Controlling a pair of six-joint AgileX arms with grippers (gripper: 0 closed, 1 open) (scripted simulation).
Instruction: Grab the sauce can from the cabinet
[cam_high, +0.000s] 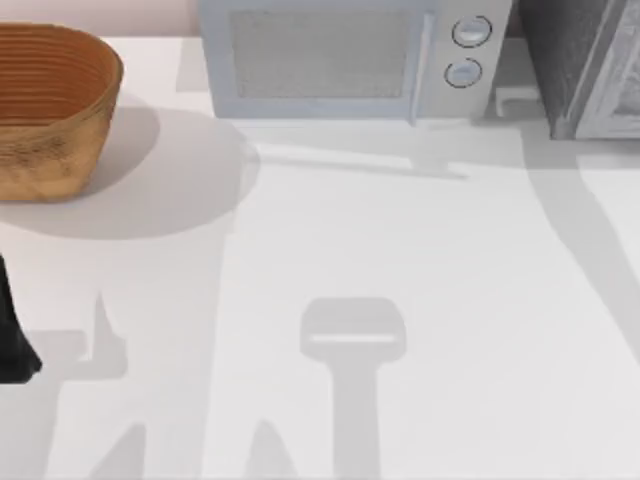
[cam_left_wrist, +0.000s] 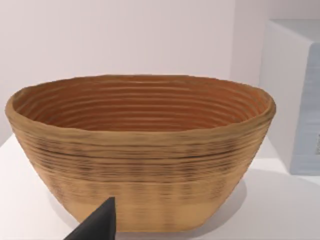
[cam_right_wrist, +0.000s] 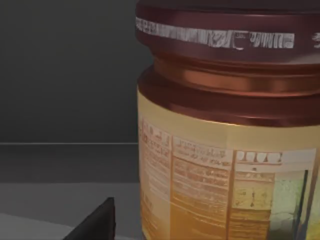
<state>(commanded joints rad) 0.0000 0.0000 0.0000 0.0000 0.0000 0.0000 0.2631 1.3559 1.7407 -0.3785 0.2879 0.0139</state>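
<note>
Your right gripper's camera sat very close to the sauce can (cam_right_wrist: 225, 150), which stood upright on a grey floor inside a dark space: maroon-brown lid above, yellow-orange printed label below. One dark fingertip (cam_right_wrist: 97, 222) of your right gripper showed just beside the can's lower side; whether the fingers were spread or closing on the can, I cannot tell. From above, the cabinet (cam_high: 580, 60) stood at the table's far right corner, speckled dark grey with a pale framed panel, just beside the microwave (cam_high: 340, 60) with its two round knobs. The wicker basket (cam_high: 50, 110) sat at the far left of the white table (cam_high: 400, 250). Your left arm (cam_high: 12, 330) appeared as a dark shape at the left edge, and its wrist camera faced the basket, with one dark fingertip (cam_left_wrist: 100, 225) low in front of it; its grip state I cannot tell either.
</note>
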